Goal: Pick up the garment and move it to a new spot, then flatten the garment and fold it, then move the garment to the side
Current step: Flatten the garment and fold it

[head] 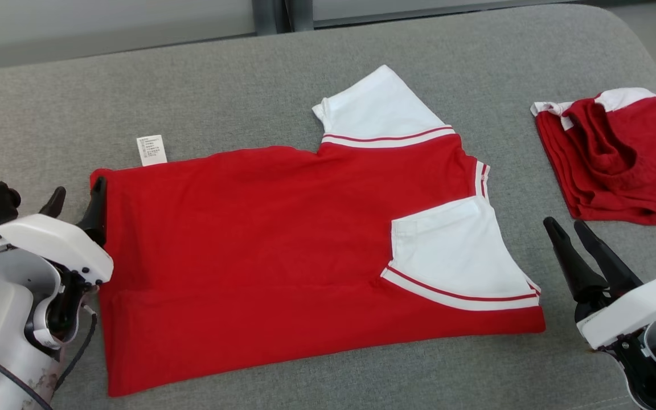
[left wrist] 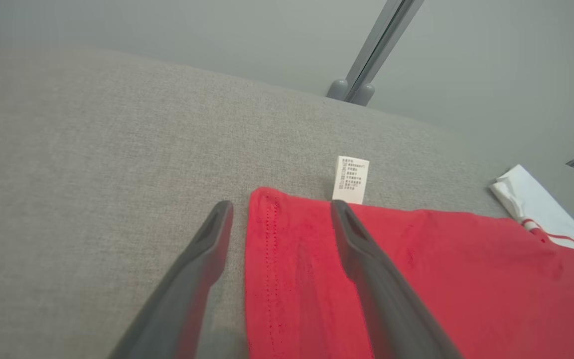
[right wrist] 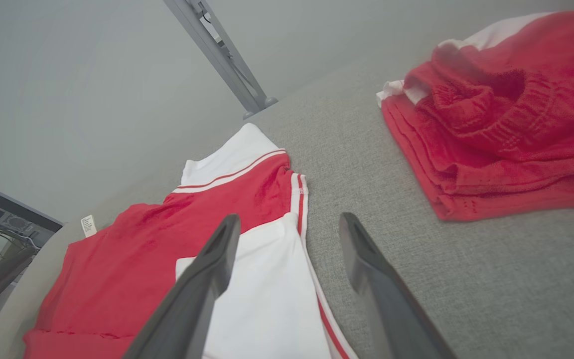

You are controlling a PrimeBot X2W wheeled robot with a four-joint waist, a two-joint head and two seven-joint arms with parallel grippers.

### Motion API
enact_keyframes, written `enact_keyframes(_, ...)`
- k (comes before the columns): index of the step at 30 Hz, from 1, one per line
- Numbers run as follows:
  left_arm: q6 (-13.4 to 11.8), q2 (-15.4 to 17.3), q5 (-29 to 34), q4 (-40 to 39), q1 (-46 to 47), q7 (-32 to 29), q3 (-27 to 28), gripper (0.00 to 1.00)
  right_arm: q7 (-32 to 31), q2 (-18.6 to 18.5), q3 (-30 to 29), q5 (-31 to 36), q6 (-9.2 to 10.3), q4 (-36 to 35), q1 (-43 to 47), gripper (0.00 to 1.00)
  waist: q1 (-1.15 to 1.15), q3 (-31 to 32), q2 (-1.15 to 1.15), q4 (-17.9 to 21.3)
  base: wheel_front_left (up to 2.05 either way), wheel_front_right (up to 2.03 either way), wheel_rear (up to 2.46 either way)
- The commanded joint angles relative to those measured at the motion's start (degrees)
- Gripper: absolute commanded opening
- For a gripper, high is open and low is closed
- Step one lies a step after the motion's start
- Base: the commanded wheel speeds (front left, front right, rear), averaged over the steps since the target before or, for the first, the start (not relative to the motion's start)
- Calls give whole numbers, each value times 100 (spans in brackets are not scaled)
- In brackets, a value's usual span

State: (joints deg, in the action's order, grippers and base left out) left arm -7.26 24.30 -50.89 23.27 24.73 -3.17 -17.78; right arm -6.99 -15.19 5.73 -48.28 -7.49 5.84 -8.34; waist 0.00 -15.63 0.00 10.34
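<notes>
While the red-and-white garment (head: 282,245) is lying flat on the gray cushion (head: 248,85), the left gripper (head: 77,191) is hovering, fingers spread wide, at its left edge, and the right gripper (head: 566,225) is hanging likewise spread, empty, near its right edge.

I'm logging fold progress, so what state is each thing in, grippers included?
Red short-sleeved shirt with white sleeves: spread flat, one sleeve folded onto the body, the other sticking out.
White care label: poking out past the shirt's edge.
Second red and white garment: folded, set aside.
Left gripper: open, straddling the shirt's hem.
Right gripper: open, beside the shirt, holding nothing.
</notes>
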Motion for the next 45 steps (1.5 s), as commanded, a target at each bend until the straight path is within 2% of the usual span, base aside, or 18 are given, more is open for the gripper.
enact_keyframes(1, 75, 73, 125, 220, 281, -39, -74, 100, -59, -12, 25, 67, -1, -61, -150, 100, 0, -257, 0, 151, 0, 0, 0)
enact_keyframes(11, 263, 137, 552, 1344, 1135, -99, -441, 100, -161, -62, 231, 140, -1, -116, -521, 100, 0, -516, 0, 276, 0, 0, 0)
enact_keyframes(17, 389, 85, 664, 1632, 1291, -223, -642, 100, -157, -110, 324, 103, -1, -109, -598, 100, 0, -540, 0, 261, 0, 0, 0)
enact_keyframes(18, 428, 67, 673, 1653, 1309, -240, -681, 97, -158, -128, 334, 104, -1, -103, -628, 100, 0, -542, 0, 251, 0, 0, 0)
enact_keyframes(19, 447, 38, 674, 1656, 1332, -225, -706, 91, -159, -148, 348, 109, -1, -98, -655, 100, 0, -544, 0, 239, 0, 0, 0)
enact_keyframes(21, 452, 6, 706, 1663, 1374, -172, -726, 61, -169, -192, 378, 129, -1, -91, -709, 100, 0, -549, 0, 215, 0, 0, 0)
enact_keyframes(22, 448, -9, 715, 1679, 1394, -147, -741, 49, -185, -214, 407, 141, -1, -84, -752, 100, 0, -552, 0, 206, 0, 0, 0)
enact_keyframes(24, 462, -36, 723, 1724, 1436, -132, -763, 38, -242, -252, 483, 159, -1, -63, -876, 100, 0, -565, 0, 195, 0, 0, 0)
enact_keyframes(28, 513, -107, 694, 1741, 1534, -87, -784, 0, -404, -348, 643, 213, -1, 6, -1235, 100, 0, -634, 0, 161, 0, 0, 0)
enact_keyframes(36, 555, -226, 589, 1591, 1756, 313, -623, 0, -729, -441, 905, 469, -1, 617, -2486, 100, 0, -833, 0, -74, 0, 0, 0)
enact_keyframes(45, 541, -559, 671, 1197, 1968, 620, -737, 0, -1261, -379, 1209, 805, -1, 2155, -4309, 100, 0, -1298, 0, -712, 0, 0, 0)
